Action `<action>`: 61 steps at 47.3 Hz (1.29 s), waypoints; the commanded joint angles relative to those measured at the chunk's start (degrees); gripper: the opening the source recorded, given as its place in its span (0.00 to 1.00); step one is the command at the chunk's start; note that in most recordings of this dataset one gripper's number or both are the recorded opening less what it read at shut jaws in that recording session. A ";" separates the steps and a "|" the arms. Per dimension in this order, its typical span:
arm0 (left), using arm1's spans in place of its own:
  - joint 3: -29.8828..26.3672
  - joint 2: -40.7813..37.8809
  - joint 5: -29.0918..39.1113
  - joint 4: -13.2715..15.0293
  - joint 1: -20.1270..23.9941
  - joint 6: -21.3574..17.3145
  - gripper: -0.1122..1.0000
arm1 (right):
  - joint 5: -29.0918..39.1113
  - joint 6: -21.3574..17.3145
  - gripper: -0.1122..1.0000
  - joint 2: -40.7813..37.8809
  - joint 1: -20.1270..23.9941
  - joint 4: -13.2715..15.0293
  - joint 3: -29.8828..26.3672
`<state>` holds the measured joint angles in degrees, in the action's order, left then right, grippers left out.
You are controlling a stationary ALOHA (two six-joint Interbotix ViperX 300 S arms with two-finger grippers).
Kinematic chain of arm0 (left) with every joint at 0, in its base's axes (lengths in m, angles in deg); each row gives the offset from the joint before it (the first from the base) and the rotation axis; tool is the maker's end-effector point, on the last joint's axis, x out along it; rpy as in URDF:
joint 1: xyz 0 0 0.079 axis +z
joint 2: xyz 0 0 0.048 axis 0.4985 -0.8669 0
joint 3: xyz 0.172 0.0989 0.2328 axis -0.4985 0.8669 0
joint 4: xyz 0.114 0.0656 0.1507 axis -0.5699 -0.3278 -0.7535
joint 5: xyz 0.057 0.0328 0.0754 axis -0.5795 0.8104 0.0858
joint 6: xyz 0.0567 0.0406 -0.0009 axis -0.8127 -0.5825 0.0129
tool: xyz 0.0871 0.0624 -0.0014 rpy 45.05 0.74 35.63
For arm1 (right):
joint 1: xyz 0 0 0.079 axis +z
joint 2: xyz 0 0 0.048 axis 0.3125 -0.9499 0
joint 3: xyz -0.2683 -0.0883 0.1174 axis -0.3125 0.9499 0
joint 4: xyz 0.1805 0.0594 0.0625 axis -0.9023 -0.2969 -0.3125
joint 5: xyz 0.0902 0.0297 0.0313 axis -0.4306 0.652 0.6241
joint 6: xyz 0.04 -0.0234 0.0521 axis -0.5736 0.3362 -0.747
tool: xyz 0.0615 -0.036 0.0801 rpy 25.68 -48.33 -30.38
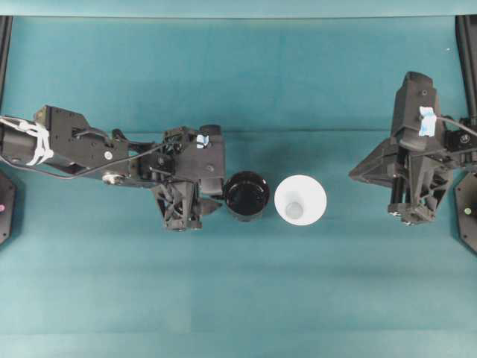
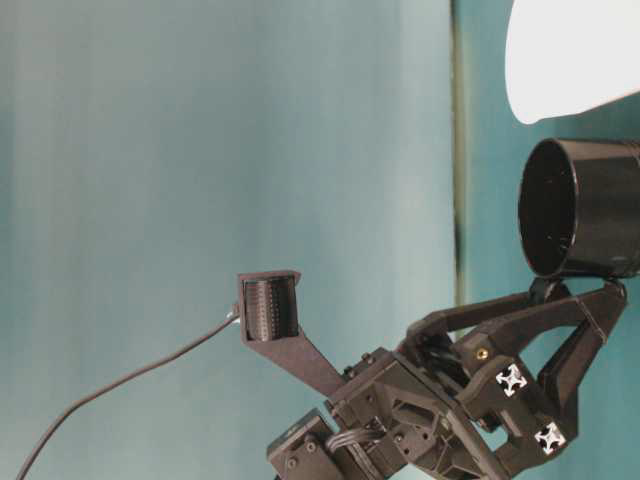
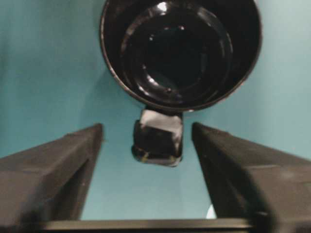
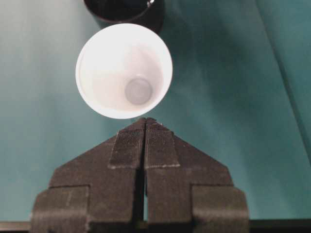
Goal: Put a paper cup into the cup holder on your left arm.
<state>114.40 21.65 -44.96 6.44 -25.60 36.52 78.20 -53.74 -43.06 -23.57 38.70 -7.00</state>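
Paper cup (image 1: 299,200) stands upright beside black cup holder (image 1: 246,195), not yet inside. Left gripper (image 3: 147,160) spread wide, straddling holder's handle; right gripper (image 4: 145,145) closed, empty. Whole placement remains.

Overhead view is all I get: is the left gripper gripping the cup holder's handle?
Observer: No. In the left wrist view the left gripper is open, one finger on each side of the handle of the cup holder, with a gap to the handle on both sides.
Operator: And the right gripper, open or shut?
Observer: Shut. The right wrist view shows the right gripper with its fingertips pressed together, pointing at the paper cup without touching it.
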 commanded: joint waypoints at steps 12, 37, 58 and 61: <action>-0.18 0.44 -1.58 -0.09 -0.18 -0.09 0.88 | -0.26 -0.53 0.08 0.09 -0.09 0.00 -0.97; 5.89 7.03 -1.49 -0.09 -0.44 0.44 0.91 | -0.88 -0.09 0.10 -10.11 -0.35 0.44 -5.62; 6.94 7.56 -1.49 -0.09 -0.35 0.62 0.91 | -0.53 -0.35 0.87 -17.84 -3.25 0.97 -10.28; 7.21 7.65 -1.49 -0.09 -0.35 0.70 0.91 | -0.53 -0.18 0.97 -19.78 -3.34 1.32 -11.25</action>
<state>121.79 28.51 -46.28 6.53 -25.86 37.14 77.85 -53.74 -61.25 -26.65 39.58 -15.97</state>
